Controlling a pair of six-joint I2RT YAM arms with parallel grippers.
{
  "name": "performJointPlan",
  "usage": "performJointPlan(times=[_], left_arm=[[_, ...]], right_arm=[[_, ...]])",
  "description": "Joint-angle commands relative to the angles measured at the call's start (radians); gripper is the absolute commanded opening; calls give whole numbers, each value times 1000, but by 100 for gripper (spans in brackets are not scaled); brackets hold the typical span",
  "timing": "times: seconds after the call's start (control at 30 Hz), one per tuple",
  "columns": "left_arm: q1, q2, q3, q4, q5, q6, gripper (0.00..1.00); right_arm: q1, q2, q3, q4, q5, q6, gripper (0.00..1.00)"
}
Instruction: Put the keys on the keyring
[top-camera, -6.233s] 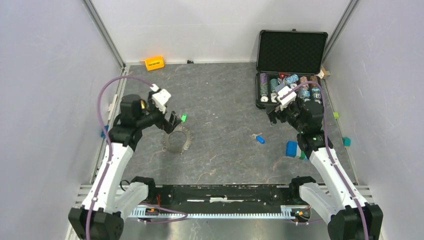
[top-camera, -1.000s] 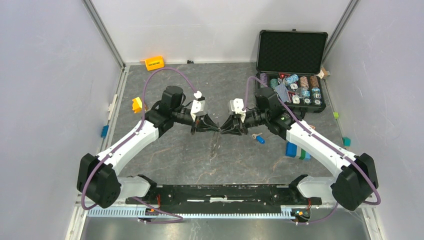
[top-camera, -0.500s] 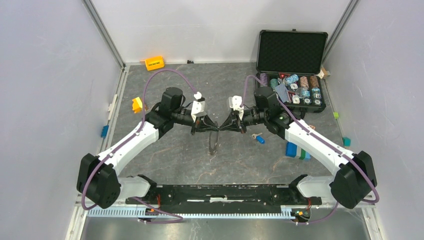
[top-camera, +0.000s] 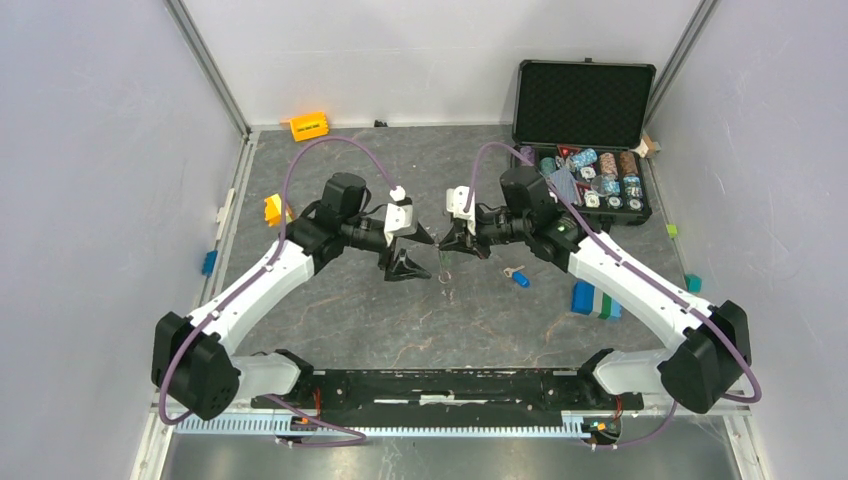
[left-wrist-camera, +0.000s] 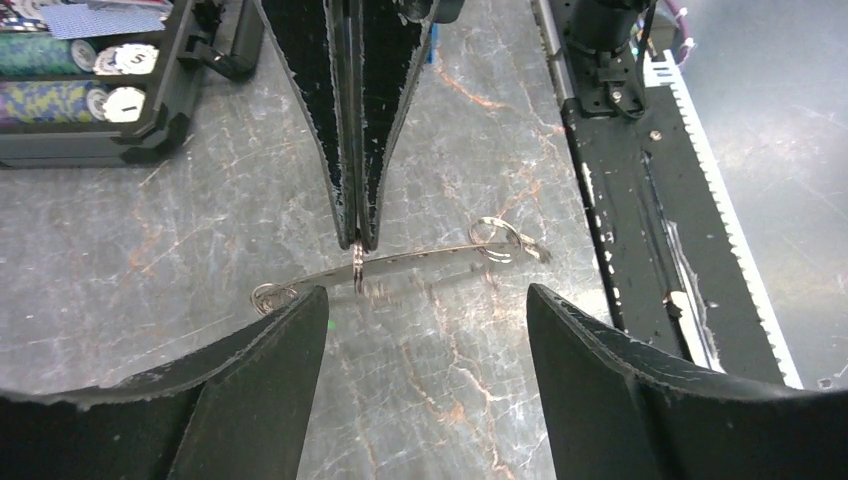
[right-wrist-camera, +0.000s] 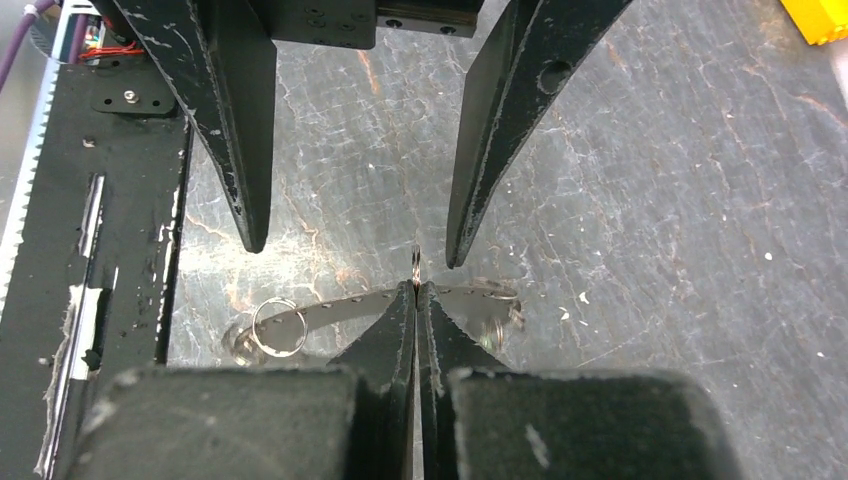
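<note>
Pinching large dark-grey gear-rimmed metal keyring (left-wrist-camera: 420, 262): right gripper (right-wrist-camera: 415, 288); left gripper (top-camera: 412, 251) spread, empty. Advise steady hold, hole exposed.

Bright, even light; soft shadows; keyring (left-wrist-camera: 430, 256) edge blurred.

The keyring (top-camera: 443, 270) is held over mid-tabletop, under the tips of the right gripper (top-camera: 447, 249), with the left gripper (top-camera: 418, 255) just left of it. A key (top-camera: 519, 278) is laid right of it. A case (top-camera: 583, 100) is set in the far right corner, chips (top-camera: 585, 160) inside. One block (top-camera: 309, 126) is placed at the far edge, a second block (top-camera: 273, 209) near the left edge, a block pair (top-camera: 588, 299) before the case.
</note>
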Motion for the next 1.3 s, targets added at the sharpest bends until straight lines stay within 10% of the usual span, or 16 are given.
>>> performJointPlan(times=[0.0,0.53,1.27], left_arm=[[-3,-32,93,-126,-54,105,77],[-3,-53,118,-108,-87,79,42],[-3,-92,48,5,54,5,21]], right_arm=[[19,-7,67,-34,60,-36,0],[22,-91,29,20,-2,-2,0],[22,-90,-43,150,-107,78,0]])
